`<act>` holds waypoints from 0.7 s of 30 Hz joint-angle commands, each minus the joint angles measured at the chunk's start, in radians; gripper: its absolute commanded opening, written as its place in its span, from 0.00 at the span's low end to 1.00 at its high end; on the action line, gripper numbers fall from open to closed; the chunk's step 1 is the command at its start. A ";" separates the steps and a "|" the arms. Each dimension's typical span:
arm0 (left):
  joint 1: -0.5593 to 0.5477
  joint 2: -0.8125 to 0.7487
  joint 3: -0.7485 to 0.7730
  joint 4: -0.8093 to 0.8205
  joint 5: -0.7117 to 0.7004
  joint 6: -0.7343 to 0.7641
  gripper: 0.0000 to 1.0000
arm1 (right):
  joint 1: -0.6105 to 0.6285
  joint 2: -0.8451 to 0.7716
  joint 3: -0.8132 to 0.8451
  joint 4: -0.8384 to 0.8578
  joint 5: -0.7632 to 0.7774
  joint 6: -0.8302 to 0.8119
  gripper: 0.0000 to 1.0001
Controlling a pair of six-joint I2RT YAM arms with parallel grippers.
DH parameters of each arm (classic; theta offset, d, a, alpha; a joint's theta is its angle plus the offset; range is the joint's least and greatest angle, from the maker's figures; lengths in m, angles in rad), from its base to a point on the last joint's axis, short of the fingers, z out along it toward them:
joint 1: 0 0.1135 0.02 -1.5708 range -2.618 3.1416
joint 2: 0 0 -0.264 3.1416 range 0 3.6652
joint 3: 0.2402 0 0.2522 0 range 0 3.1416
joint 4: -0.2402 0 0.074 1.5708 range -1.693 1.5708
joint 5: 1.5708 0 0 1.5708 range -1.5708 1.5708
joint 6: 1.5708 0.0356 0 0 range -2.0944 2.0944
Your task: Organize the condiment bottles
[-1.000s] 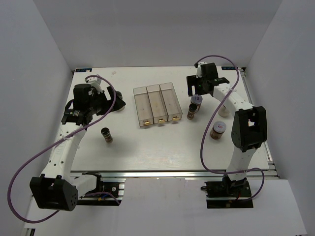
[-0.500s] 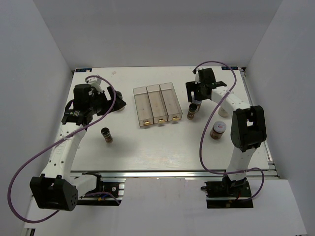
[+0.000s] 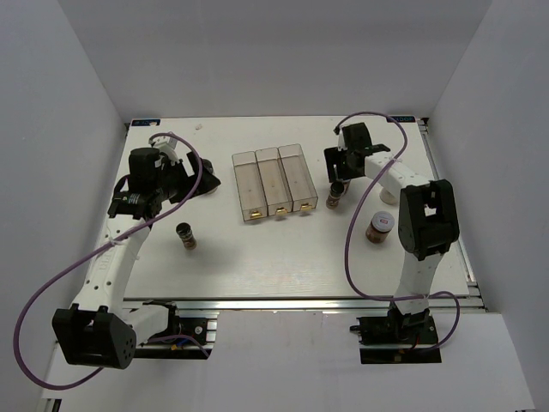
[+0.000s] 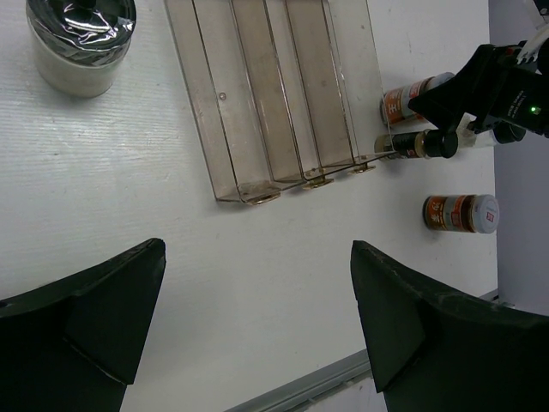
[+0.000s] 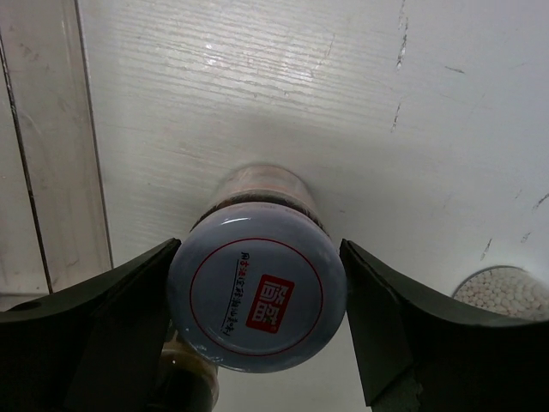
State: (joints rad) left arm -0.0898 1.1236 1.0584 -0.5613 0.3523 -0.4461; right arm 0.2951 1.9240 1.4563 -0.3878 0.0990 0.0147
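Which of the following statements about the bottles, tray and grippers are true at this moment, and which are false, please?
1. The tray holds no bottles. True.
2. The left gripper grips a jar. False: it is open, with nothing between its fingers.
3. The right gripper straddles a pale-lidded jar. True.
4. The slim dark bottle near the left arm lies in the tray. False: it stands on the table, left of the tray.

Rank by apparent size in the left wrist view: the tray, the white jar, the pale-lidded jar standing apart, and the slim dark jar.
1. tray
2. white jar, though nearness to the camera likely inflates it
3. pale-lidded jar
4. slim dark jar, about as long but thinner
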 commanded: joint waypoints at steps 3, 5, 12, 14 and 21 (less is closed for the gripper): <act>-0.002 -0.048 -0.020 0.009 0.013 -0.009 0.98 | 0.004 -0.002 0.006 0.007 0.015 -0.010 0.77; -0.002 -0.053 -0.026 0.012 0.014 -0.014 0.98 | 0.004 -0.006 0.001 0.015 0.010 -0.010 0.72; -0.002 -0.064 -0.026 0.006 0.011 -0.014 0.98 | 0.004 -0.028 0.010 0.032 0.016 -0.085 0.46; -0.002 -0.065 -0.028 0.008 0.011 -0.014 0.98 | 0.004 -0.043 0.021 0.038 0.013 -0.111 0.39; -0.002 -0.062 -0.035 0.026 0.024 -0.022 0.98 | 0.004 -0.088 0.059 0.121 0.015 -0.166 0.00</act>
State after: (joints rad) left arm -0.0898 1.0836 1.0256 -0.5545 0.3546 -0.4618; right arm 0.2974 1.9270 1.4567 -0.3790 0.1024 -0.1043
